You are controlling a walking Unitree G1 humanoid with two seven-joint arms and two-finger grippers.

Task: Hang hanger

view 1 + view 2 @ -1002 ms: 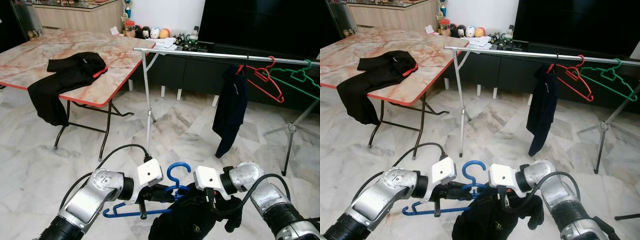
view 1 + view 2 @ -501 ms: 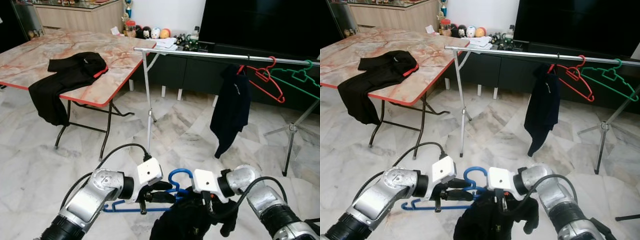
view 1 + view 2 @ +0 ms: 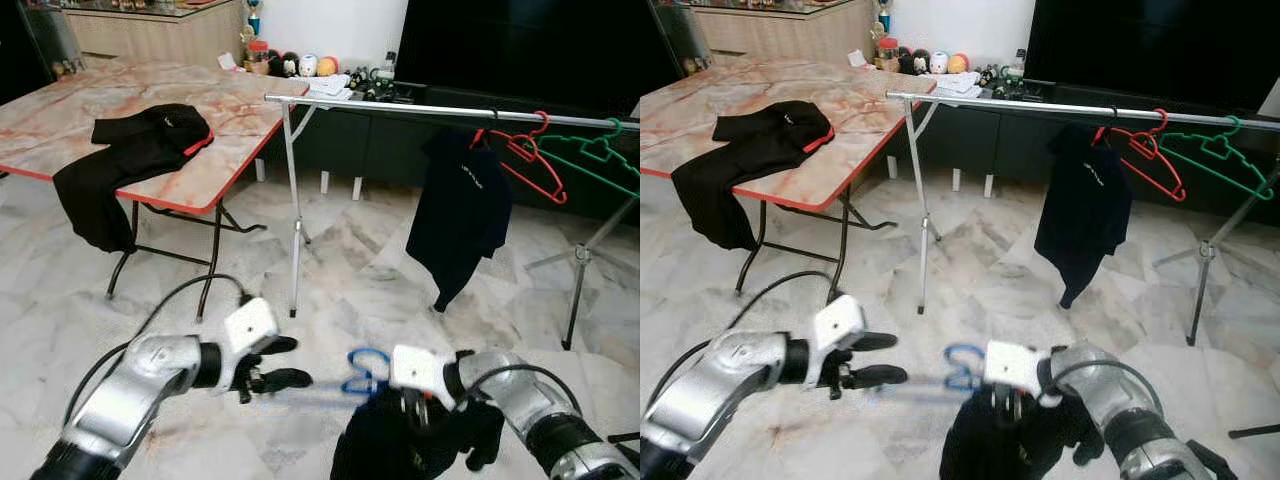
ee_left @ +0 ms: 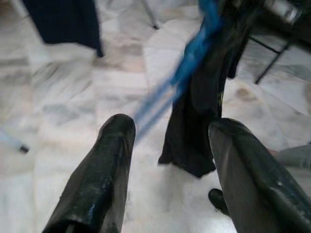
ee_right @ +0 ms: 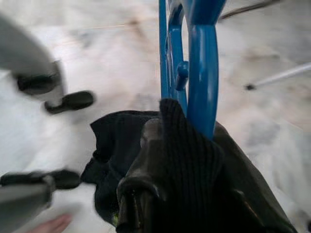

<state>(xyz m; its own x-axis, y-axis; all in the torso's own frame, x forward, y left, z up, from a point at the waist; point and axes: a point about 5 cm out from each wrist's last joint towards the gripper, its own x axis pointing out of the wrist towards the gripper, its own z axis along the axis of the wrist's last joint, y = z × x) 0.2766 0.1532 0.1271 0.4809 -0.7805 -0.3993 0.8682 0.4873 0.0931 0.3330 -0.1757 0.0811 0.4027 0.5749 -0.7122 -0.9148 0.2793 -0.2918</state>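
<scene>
Low in front of the robot, the right gripper [image 3: 1015, 405] is clamping the blue hanger [image 3: 362, 372] together with a black garment [image 3: 990, 450] draped on it, the hanger hook pointing up and its bar blurring toward the left. Just beside it, the left gripper [image 3: 285, 362] is hovering with its fingers [image 4: 104, 160] spread wide, gripping nothing, apart from the hanger. Beyond, over the marble floor [image 3: 360, 260], a metal rail [image 3: 420, 108] is carrying a dark shirt [image 3: 458, 215], a red hanger [image 3: 525, 150] and a green hanger [image 3: 595, 155]. Farther left, a folding table [image 3: 200, 110] is bearing black clothing [image 3: 130, 150].
</scene>
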